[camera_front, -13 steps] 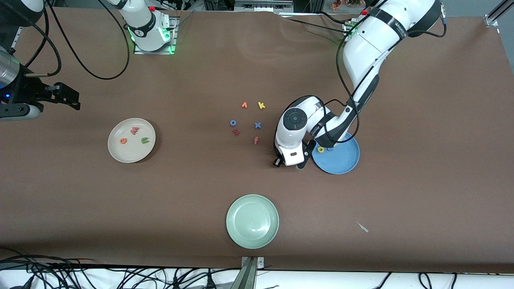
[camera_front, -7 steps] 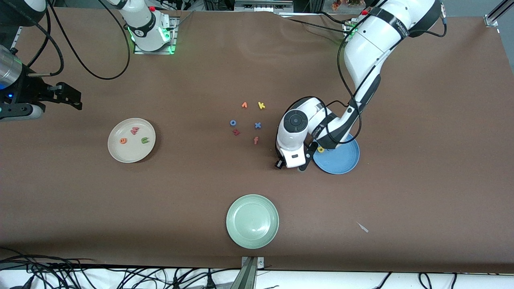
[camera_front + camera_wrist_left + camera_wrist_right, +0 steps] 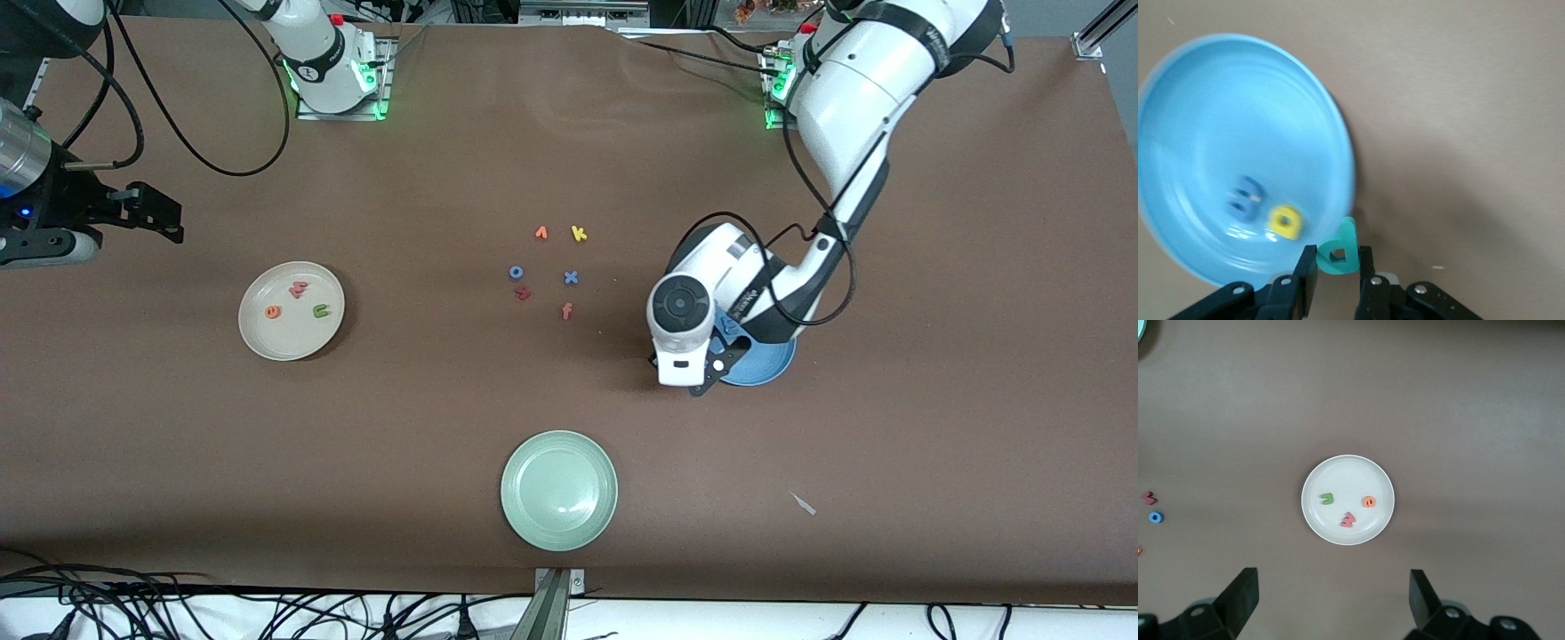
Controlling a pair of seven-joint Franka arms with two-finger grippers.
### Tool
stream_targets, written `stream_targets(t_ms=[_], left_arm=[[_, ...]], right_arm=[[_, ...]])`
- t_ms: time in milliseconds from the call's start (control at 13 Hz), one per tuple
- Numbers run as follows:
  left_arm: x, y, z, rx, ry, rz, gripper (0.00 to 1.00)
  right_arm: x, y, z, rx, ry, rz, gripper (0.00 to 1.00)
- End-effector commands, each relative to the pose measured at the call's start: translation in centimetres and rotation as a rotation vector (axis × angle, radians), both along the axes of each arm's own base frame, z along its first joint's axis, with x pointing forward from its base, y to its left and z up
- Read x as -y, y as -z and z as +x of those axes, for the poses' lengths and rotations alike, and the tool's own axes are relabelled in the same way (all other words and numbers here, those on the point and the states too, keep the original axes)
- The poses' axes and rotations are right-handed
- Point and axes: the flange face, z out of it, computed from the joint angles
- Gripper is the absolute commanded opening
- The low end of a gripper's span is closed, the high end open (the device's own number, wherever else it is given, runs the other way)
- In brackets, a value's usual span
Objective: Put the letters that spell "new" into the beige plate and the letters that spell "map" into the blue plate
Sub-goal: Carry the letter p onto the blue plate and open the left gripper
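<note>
Since half a second ago, the left gripper (image 3: 1336,280), clamped on the teal p (image 3: 1340,249), has been carried over the blue plate (image 3: 1198,100) rim, where blue m (image 3: 1245,198) and yellow a (image 3: 1285,222) lie; only release remains. The right gripper (image 3: 1331,600) waits, spread, above the beige plate (image 3: 1347,470), complete with its three letters. Bare table surrounds both plates.
</note>
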Motion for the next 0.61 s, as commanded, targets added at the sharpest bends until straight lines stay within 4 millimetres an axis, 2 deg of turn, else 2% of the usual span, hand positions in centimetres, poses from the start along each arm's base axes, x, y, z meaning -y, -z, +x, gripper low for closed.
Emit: stream_targets(t_ms=[0, 153, 230, 307, 537], left_arm=[[-3.7, -1.1, -0.4, -0.157, 0.163, -0.027, 0.12], [-5.6, -0.4, -0.5, -0.242, 0.291, -0.046, 0.17], [-6.7, 0.2, -0.7, -0.278, 0.338, -0.060, 0.45], [-7.3, 0.4, -0.6, -0.294, 0.377, -0.074, 0.99], [-9.1, -0.4, 0.4, -0.292, 0.373, -0.086, 1.00]], right_arm=[[0.2, -0.5, -0.1, -0.001, -0.001, 0.018, 1.00], [0.0, -0.5, -0.2, -0.002, -0.003, 0.018, 1.00], [0.0, -0.5, -0.2, -0.002, -0.001, 0.018, 1.00], [0.0, -0.5, -0.2, -0.002, -0.001, 0.018, 1.00], [0.0, -0.5, -0.2, -0.002, -0.001, 0.018, 1.00]])
